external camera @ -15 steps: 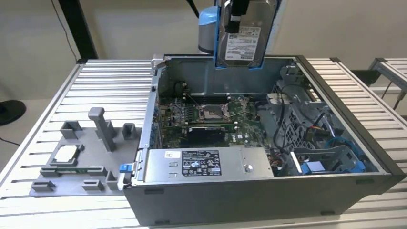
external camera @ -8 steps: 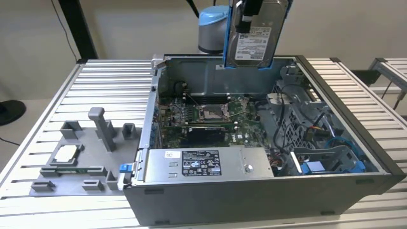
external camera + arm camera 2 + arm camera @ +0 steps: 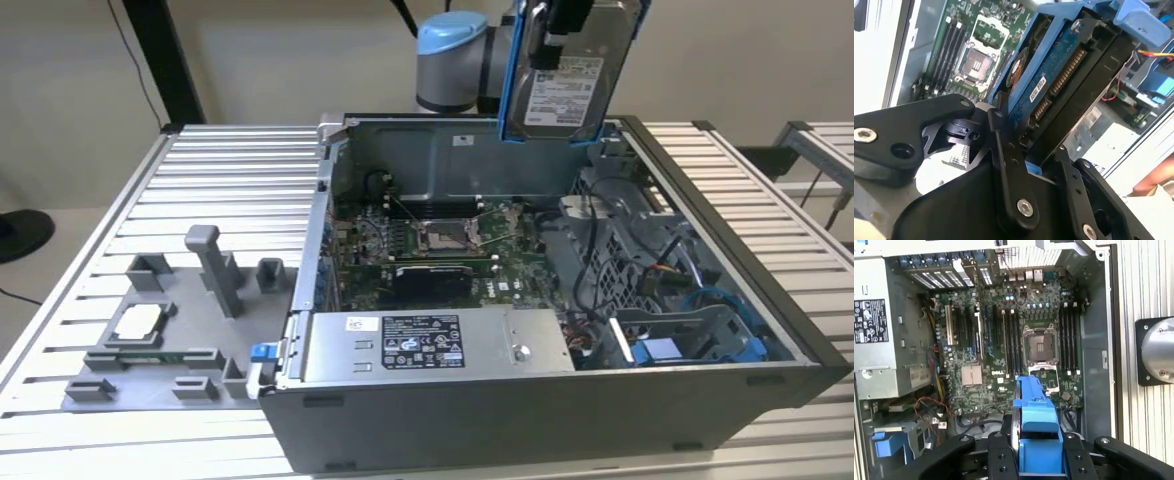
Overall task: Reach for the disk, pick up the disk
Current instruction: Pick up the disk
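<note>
Gripper [image 3: 1029, 165] is clenching flat silver metal disk w/ blue plastic bracket [image 3: 571, 75], holding it upright above far side of open grey computer case [image 3: 534, 400] on desk [image 3: 227, 170].

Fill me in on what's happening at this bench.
A robot arm's gripper is shut on the disk, a silver hard drive in a blue bracket, and holds it upright in the air above the rear of an open computer case. Below it the motherboard lies exposed. A gray fixture tray sits on the table at the exterior view's left.
</note>
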You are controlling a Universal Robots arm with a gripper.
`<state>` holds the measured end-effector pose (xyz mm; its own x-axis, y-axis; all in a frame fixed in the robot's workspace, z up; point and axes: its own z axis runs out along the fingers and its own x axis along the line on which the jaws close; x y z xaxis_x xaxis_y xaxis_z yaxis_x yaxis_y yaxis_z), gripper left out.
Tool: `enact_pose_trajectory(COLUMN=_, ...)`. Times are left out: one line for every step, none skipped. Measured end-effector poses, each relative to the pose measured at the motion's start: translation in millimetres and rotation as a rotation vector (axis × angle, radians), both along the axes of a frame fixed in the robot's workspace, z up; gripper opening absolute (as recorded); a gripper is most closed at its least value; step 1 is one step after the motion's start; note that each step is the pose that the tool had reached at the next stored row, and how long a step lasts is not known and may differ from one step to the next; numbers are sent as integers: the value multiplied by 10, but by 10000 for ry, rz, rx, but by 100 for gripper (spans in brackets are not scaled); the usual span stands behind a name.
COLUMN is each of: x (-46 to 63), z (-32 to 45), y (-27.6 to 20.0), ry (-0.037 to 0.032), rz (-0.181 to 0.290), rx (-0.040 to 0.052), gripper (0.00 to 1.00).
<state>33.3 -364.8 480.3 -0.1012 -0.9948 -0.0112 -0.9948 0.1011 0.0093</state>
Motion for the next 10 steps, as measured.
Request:
enact_pose_trajectory(x=40, z=0, y=0, ry=0, rz=1, rx=0, gripper=0)
enact_pose_trajectory(x=76, z=0, y=0, ry=0, rz=1, rx=0, gripper=0)
enact_pose_trajectory(x=112, z=0, y=0, ry=-1, rz=0, rx=0, gripper=0)
enact_pose_trajectory(x=148, z=-1, y=0, ry=0, rz=1, rx=0, gripper=0)
enact_pose_trajectory(x=185, z=-1, y=0, ry=0, rz=1, rx=0, gripper=0)
enact_pose_trajectory(x=223, z=-1, y=0, ry=-1, rz=0, rx=0, gripper=0)
enact_pose_trajectory(x=254, z=-1, y=0, ry=-1, rz=1, rx=0, gripper=0)
enact_pose_trajectory(x=287, z=-2, y=0, ry=-1, rz=1, rx=1, gripper=0)
enact_pose_trajectory(x=319, z=-2, y=0, ry=-1, rz=0, rx=1, gripper=0)
enact_pose_trajectory(x=350, z=-2, y=0, ry=0, rz=0, rx=0, gripper=0)
